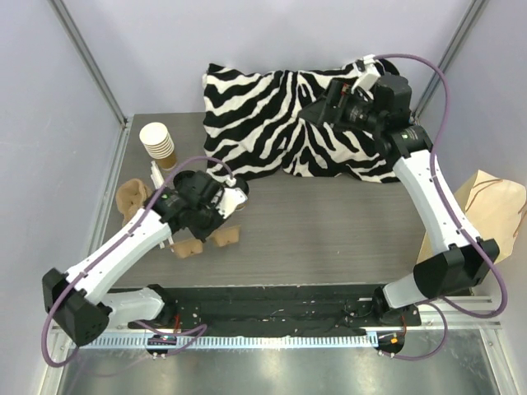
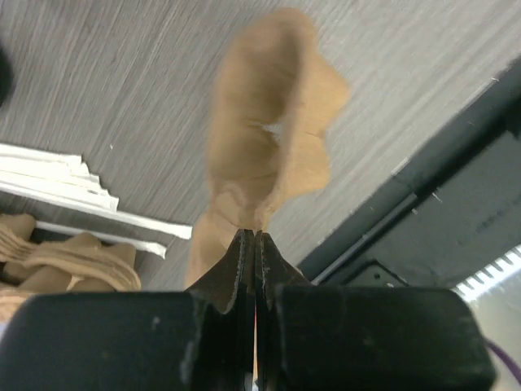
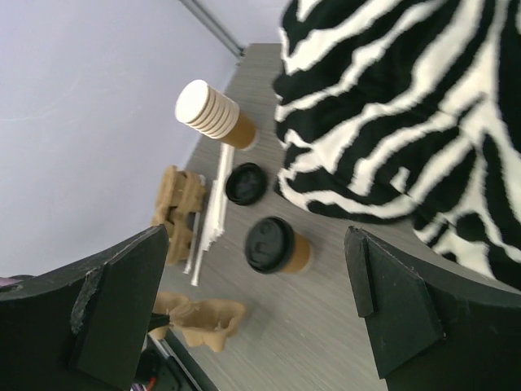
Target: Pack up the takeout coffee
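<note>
Left end effector point(image 2: 255, 236) is pinched shut on a kraft cardboard piece point(image 2: 269, 122). Right end effector point(image 3: 256, 232), spread wide and empty, hovers over the zebra-striped cloth point(image 3: 407, 98). The takeout coffee point(image 3: 275, 244) stands just off that cloth's edge. Best to straddle the cup below its lid.

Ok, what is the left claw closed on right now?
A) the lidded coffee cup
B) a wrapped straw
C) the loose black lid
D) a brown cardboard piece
D: the left wrist view shows the left claw pinched shut on the edge of a brown cardboard piece, while the lidded coffee cup sits apart from it.
</note>
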Available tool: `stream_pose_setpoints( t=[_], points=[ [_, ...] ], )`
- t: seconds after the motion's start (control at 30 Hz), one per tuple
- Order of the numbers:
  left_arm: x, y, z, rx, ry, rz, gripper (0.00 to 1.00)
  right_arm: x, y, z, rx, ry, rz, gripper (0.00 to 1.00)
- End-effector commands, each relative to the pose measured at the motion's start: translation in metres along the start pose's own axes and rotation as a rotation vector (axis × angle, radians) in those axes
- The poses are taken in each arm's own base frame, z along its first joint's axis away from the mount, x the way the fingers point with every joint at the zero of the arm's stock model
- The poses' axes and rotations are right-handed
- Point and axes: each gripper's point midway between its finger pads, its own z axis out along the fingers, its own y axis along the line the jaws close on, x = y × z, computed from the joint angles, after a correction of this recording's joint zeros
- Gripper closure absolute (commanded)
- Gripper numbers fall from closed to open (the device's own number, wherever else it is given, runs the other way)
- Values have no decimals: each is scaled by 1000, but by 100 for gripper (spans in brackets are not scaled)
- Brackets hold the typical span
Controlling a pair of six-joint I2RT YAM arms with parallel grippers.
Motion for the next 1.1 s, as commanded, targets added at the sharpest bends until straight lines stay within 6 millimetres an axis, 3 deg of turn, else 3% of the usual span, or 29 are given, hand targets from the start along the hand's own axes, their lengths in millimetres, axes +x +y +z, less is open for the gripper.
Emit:
stream_pose_setpoints(
  t=[0.0, 0.2, 0.3, 0.4, 0.43, 0.5, 0.53, 0.57, 0.6, 0.67, 0.7, 0.73, 0.87, 1.07],
  points=[
    [-31, 23, 33, -186, -59, -94, 100, -8, -4, -40, 54, -27, -87, 0],
    [-35, 5, 75, -181, 22, -157, 100, -14, -21, -68, 146, -51, -141, 0],
    [-34, -14, 91, -105, 61, -154, 100, -12, -28, -78, 193, -18, -175, 0],
    [-36, -29, 93, -27, 55, -156, 100, -19, -35, -97, 255, 13, -221, 0],
    [-39, -35, 91, 17, 41, -128, 98, -14, -38, -106, 273, 43, -226, 0],
    [-48, -42, 79, 69, -4, -108, 78, -22, -47, -124, 320, 46, -283, 0],
    [-57, -53, 64, 147, -65, -67, 68, -23, -47, -137, 346, 73, -351, 0],
    [-60, -57, 55, 177, -92, -22, 48, -26, -52, -145, 378, 85, -387, 0],
    [-70, -60, 44, 202, -140, -5, 38, -35, -50, -157, 405, 72, -426, 0],
    [-81, -70, 20, 268, -218, 52, 19, -34, -68, -183, 500, 125, -484, 0],
    [-94, -74, 1, 302, -256, 97, 10, -39, -78, -213, 591, 155, -511, 0],
    [-96, -76, -11, 330, -249, 138, 3, -41, -84, -223, 617, 186, -561, 0],
    [-98, -65, -28, 337, -257, 131, 2, -34, -99, -282, 800, 314, -647, 0],
    [-104, -49, -39, 279, -346, 99, 0, 10, -118, -357, 1145, 490, -547, 0]
  ],
)
